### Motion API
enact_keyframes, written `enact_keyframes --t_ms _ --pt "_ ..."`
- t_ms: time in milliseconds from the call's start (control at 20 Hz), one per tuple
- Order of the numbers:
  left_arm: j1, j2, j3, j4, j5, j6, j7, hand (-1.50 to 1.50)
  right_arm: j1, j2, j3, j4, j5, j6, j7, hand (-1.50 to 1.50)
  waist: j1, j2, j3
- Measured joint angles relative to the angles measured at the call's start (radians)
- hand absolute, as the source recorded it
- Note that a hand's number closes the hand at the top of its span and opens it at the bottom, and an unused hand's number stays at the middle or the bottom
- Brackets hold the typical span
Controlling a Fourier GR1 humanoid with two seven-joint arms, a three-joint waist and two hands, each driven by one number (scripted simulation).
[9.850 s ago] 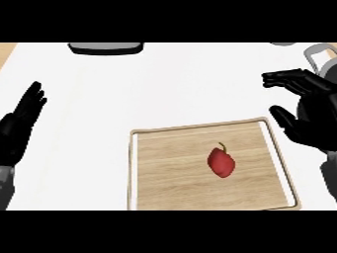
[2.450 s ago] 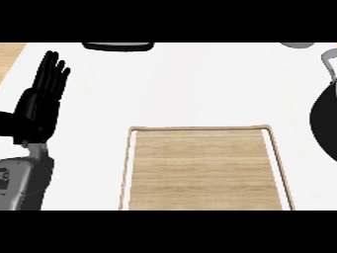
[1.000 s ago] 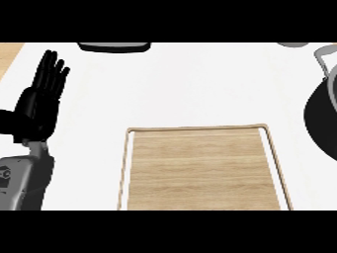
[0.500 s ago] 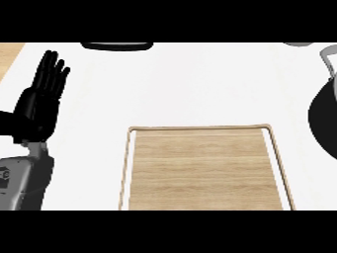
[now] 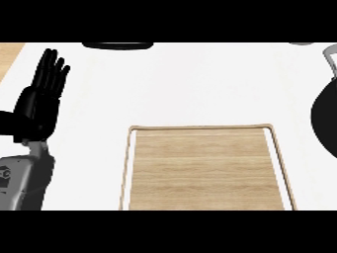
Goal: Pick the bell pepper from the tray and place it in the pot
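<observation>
Head view shows little change over the last 2 seconds: left hand (image 5: 38,106) rests open at left, tray (image 5: 204,129) stays bare, right hand and bell pepper unseen, presumably in the pot (image 5: 333,118).

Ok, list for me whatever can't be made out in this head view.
- Bell pepper: nowhere in the head view; the tray shows only bare wood.
- Pot: cut off by the right edge, so whether anything lies inside cannot be told.
- Right hand: out of view.
- Tray's near end: cut off by the lower edge.
- Dark object at the top edge: cut off, unidentifiable.
- Left hand: plainly open, fingers straight, resting at the left.
</observation>
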Motion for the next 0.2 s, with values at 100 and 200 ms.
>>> enact_keyframes --t_ms 100,200 --pt "0.003 -0.002 0.000 0.001 0.002 -0.002 -0.006 0.00 -0.001 -0.009 -0.008 -0.001 -0.012 0.004 0.016 -1.50 0.004 0.003 0.001" --pt "0.004 -0.006 -0.003 -0.001 0.003 -0.003 -0.008 0.00 0.001 -0.018 -0.014 -0.005 -0.022 0.009 0.028 -1.50 0.004 0.004 0.002"
